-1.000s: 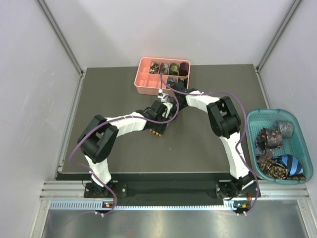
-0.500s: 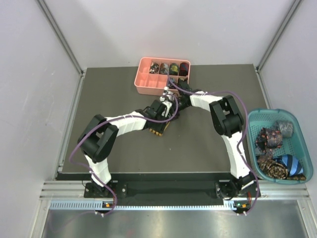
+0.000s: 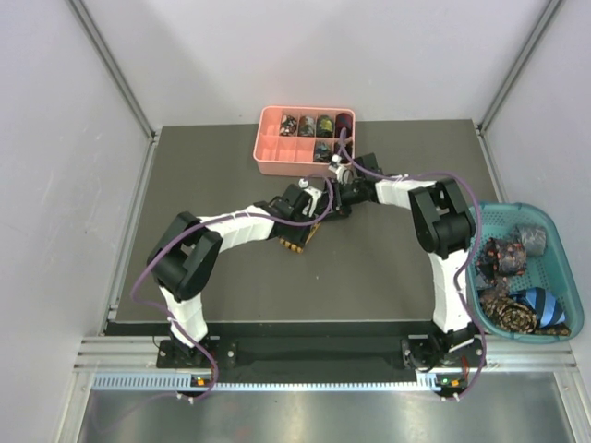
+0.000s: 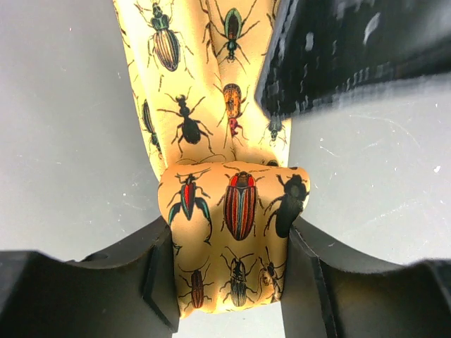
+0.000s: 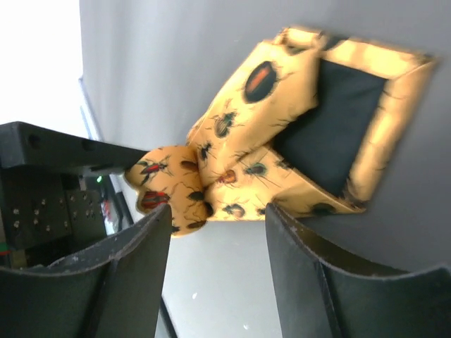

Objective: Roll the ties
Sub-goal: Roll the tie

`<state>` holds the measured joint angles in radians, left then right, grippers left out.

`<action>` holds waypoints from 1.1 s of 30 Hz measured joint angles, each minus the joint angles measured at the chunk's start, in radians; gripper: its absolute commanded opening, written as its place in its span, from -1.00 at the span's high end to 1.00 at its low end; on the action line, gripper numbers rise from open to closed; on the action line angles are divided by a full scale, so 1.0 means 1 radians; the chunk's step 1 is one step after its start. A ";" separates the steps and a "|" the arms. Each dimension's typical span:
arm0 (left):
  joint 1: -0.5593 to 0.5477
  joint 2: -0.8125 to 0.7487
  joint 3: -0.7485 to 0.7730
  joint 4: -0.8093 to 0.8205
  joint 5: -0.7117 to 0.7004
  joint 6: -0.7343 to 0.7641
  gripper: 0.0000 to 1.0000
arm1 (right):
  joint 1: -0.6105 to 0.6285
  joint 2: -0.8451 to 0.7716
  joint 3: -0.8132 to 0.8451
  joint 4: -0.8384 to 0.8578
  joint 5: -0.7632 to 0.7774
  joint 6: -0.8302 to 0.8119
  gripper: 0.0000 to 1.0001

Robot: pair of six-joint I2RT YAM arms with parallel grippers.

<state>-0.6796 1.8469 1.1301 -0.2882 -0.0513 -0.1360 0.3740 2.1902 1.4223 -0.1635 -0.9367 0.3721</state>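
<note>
Dark grey table mat (image 3: 222, 277), white walls. Left gripper (image 4: 231, 243) clamped on the rolled end of the yellow beetle-print tie (image 4: 236, 204) (coil squeezed between both fingers), mid-mat, on the near side of the pink compartment tray (image 3: 277, 157). Right gripper (image 5: 218, 211) has its fingers apart, holding nothing, over the tie's loose wide end.
</note>
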 measured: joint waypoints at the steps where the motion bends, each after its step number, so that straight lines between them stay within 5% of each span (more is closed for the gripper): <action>1: 0.000 0.002 0.002 -0.002 0.000 0.000 0.33 | -0.005 -0.004 -0.007 0.017 0.008 0.006 -0.10; 11: 0.003 0.016 0.032 -0.039 0.007 0.000 0.35 | -0.017 -0.210 -0.264 0.148 0.138 0.029 -0.04; 21: 0.004 0.043 0.082 -0.100 0.010 -0.004 0.35 | 0.013 -0.678 -0.671 0.237 0.463 -0.045 -0.06; 27: 0.007 0.077 0.140 -0.169 0.020 -0.004 0.34 | 0.345 -0.969 -0.803 0.225 0.821 -0.162 -0.15; 33: 0.013 0.112 0.200 -0.238 0.037 0.001 0.35 | 0.676 -1.005 -0.818 0.227 1.139 -0.291 -0.10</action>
<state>-0.6670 1.9591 1.3300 -0.5262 -0.0143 -0.1349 1.0504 1.1854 0.6041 0.0635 0.2028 0.0807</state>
